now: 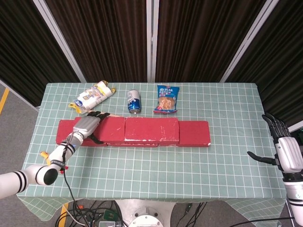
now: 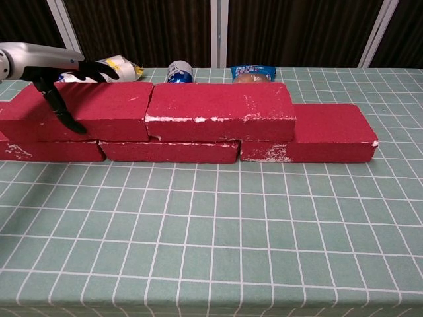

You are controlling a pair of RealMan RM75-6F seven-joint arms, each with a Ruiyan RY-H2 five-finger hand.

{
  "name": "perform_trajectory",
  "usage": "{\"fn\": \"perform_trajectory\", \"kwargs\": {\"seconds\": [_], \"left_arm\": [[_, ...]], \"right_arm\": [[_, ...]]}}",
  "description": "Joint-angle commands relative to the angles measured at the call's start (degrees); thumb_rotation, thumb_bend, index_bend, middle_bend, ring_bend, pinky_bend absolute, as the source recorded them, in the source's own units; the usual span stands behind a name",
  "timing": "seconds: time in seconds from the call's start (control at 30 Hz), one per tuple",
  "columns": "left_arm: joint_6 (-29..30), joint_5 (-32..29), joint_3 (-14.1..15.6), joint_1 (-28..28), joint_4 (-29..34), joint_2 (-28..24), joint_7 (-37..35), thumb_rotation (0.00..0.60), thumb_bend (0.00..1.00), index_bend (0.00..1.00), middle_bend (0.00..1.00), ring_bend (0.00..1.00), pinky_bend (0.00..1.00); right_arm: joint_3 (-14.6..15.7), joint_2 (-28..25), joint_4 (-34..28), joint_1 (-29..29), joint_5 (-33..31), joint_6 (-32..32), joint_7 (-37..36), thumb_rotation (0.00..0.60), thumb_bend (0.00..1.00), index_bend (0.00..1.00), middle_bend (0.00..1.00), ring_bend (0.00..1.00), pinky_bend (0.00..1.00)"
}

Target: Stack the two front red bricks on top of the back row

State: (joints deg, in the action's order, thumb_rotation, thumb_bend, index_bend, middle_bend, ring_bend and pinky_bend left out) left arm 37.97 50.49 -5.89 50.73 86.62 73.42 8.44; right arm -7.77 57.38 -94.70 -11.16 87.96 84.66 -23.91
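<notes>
I'm working in what looks like a robot lab: dark curtains [image 1: 113, 38] hang at 12 o'clock, a green grid cloth [image 1: 156, 165] covers the worktop [image 1: 232, 94], and loose cables [image 1: 94, 213] trail at 6 o'clock.

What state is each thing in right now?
Left top brick: on the bottom row, left hand gripping it.
Middle top brick: on the bottom row, untouched.
Right bottom brick: partly covered.
Right hand: off the table edge, fingers spread, empty.
Can: lying down.
Snack bag: flat.
</notes>
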Motion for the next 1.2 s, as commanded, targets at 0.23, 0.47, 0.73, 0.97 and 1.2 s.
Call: {"fn": "perform_trajectory", "kwargs": {"seconds": [0.23, 0.47, 0.73, 0.97, 1.2], "left_arm": [[-0.4, -0.8, 0.4, 0.5, -0.3, 0.2, 0.5, 0.6, 0.0, 0.02, 0.29, 0.0, 0.0], [-0.9, -1.0, 0.6, 0.6, -0.3, 0.2, 0.1, 0.6, 0.0, 0.02, 0.26, 0.0, 0.0], [-1.7, -1.0, 0.5, 0.7, -0.1, 0.0, -1.1, 0.6, 0.0, 0.02, 0.09, 0.0, 0.0], [-1.0, 0.2, 0.1, 0.2, 0.1, 0.0, -2.4, 0.6, 0.0, 0.01, 0.0, 0.0, 0.0], [0.5, 2.0, -0.6, -0.6, 0.0, 0.8, -3.8, 0.6, 0.0, 0.0, 0.0, 0.0, 0.0]], "right_arm": [[0.0, -0.1, -0.1, 0.0, 0.0, -0.1, 0.0, 0.6, 0.0, 0.0, 0.0, 0.0, 0.0], [0.1, -0.1, -0.1, 0.1, 0.0, -0.1, -0.2, 0.6, 0.0, 0.0, 0.0, 0.0, 0.0], [-0.1, 0.0, 0.0, -0.1, -0.4, -0.5, -0.4, 0.6, 0.0, 0.0, 0.0, 0.0, 0.0], [-0.2, 0.2, 0.3, 0.0, -0.7, -0.6, -0.9, 0.6, 0.0, 0.0, 0.0, 0.0, 0.0], [-0.2, 0.3, 0.5, 0.1, -0.8, -0.4, -1.1, 0.6, 0.0, 0.0, 0.0, 0.0, 0.0]]}}
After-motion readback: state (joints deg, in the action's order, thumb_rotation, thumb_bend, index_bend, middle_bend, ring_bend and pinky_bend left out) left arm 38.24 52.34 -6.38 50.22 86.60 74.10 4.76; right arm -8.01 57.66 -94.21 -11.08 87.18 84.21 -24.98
